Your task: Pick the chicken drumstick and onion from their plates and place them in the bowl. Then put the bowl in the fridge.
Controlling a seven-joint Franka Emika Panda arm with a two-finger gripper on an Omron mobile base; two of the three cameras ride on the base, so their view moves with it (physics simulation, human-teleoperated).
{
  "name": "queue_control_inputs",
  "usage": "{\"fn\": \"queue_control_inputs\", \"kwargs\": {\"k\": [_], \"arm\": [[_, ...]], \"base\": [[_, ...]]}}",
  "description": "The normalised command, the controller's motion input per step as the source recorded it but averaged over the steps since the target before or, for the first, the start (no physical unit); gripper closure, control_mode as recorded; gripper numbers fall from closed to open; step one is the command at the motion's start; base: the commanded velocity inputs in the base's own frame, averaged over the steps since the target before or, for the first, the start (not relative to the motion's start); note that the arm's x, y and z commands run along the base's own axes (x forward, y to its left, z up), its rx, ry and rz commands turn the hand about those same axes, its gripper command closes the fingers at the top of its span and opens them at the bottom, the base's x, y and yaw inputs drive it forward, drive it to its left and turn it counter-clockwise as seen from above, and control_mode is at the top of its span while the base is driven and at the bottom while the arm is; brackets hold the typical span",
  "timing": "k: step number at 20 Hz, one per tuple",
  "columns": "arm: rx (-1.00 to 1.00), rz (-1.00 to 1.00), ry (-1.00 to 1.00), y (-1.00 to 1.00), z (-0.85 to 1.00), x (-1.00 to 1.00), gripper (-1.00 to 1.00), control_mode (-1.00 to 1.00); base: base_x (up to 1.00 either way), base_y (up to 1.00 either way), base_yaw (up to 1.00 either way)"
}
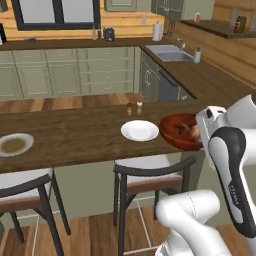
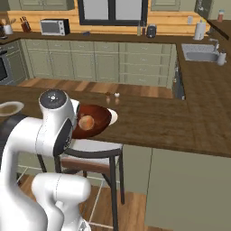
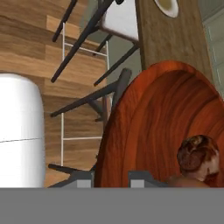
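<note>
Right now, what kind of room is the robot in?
It looks like a kitchen. There is a sink set in the wooden counter, green cabinets under a window, and a microwave. The hand is shut on a wooden bowl with food in it.
</note>
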Motion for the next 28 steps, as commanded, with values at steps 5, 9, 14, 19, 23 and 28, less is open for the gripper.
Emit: {"fn": "queue_control_inputs", "kwargs": {"k": [5,9,14,19,23,28], "arm": [[0.0,0.0,0.0,0.0,0.0,0.0,1.0,1.0],[0.0,0.0,0.0,0.0,0.0,0.0,1.0,1.0],[0.0,0.0,0.0,0.0,0.0,0.0,1.0,1.0],[0.0,0.0,0.0,0.0,0.0,0.0,1.0,1.0],[0.0,0.0,0.0,0.0,0.0,0.0,1.0,1.0],[0.0,0.0,0.0,0.0,0.0,0.0,1.0,1.0]], "base": [[-0.58,1.0,0.06],[-0.11,1.0,0.04],[0.03,1.0,0.01],[0.11,1.0,0.01],[0.23,1.0,0.0],[0.35,1.0,0.0]]}}
